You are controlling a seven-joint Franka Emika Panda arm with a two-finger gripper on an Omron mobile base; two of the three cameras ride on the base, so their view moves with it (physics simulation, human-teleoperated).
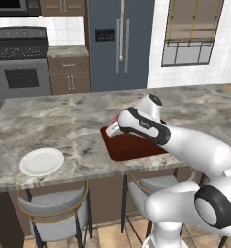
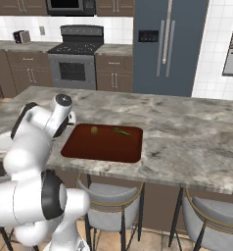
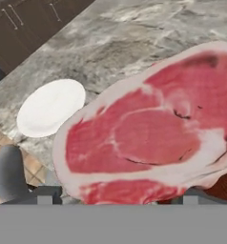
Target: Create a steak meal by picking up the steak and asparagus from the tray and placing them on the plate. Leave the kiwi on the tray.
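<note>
The steak [image 3: 149,133], pinkish-red with white marbling, hangs in my gripper [image 1: 112,128], which is shut on it above the left edge of the dark reddish-brown tray [image 1: 132,149]. A sliver of the meat [image 1: 116,117] shows beside the hand. The white plate [image 1: 41,161] lies on the counter to the left, near the front edge, apart from the steak; it also shows as the plate [image 3: 51,106] beyond the meat. On the tray [image 2: 101,144], the kiwi [image 2: 94,130] and the thin green asparagus [image 2: 122,131] lie at the far side.
The marble counter [image 1: 64,121] runs wide around tray and plate. Grey stools [image 1: 54,208] stand under its front edge. My own forearm [image 1: 195,145] reaches over the tray's right part. Stove and fridge stand far behind.
</note>
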